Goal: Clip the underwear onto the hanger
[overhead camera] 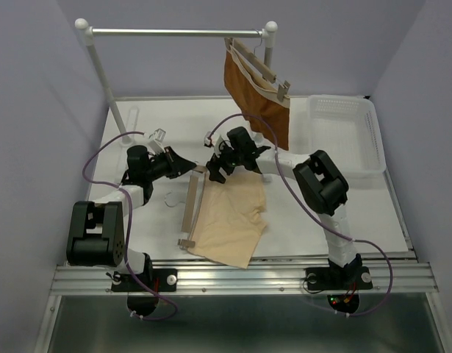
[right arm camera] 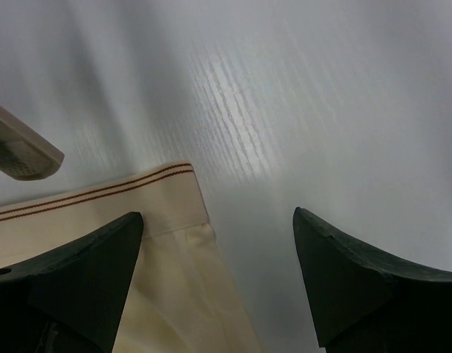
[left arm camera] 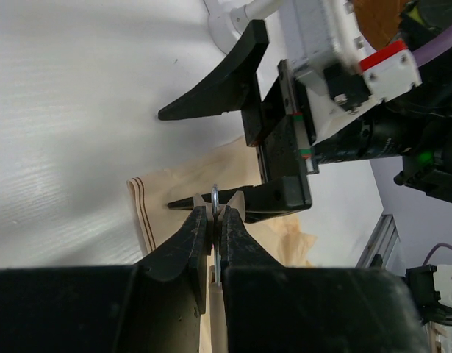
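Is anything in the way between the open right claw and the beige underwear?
Nothing visible. The right gripper hangs open above the underwear, at its striped waistband corner, bare table beside it. The left gripper pinches the hanger beside them, not between.

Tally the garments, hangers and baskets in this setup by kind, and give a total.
Garments: 2, the underwear and the rust-brown garment
Hangers: 2, the hanger lying flat and the hung hanger
Baskets: 1, the white basket
Total: 5
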Controlling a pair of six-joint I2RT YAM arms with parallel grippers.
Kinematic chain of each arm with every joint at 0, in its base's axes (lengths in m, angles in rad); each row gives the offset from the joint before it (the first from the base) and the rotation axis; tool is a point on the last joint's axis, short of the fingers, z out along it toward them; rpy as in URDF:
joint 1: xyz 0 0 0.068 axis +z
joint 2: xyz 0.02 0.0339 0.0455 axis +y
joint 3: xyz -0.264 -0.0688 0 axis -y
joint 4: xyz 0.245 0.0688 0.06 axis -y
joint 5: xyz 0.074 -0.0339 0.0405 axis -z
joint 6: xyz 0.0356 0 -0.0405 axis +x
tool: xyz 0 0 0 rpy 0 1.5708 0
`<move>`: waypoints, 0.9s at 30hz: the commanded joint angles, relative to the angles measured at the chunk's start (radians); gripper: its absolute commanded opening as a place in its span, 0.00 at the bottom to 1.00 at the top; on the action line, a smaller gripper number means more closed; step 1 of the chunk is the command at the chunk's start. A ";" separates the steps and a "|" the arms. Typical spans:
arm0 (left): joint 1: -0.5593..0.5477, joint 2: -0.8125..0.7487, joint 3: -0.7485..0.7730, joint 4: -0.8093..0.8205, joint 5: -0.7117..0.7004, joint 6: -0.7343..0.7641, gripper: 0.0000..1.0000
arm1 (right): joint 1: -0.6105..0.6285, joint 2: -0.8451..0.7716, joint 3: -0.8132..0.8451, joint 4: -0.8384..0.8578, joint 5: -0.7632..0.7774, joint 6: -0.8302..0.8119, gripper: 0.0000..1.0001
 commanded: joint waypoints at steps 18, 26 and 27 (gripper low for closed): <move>0.007 0.032 0.055 0.045 0.048 0.013 0.00 | 0.032 -0.010 -0.098 0.073 -0.077 0.009 0.01; 0.010 0.013 0.051 0.060 0.068 0.011 0.00 | 0.032 -0.168 -0.254 0.236 -0.023 0.127 0.01; 0.010 0.012 0.051 0.061 0.068 0.013 0.00 | 0.032 -0.181 -0.265 0.240 -0.028 0.136 0.01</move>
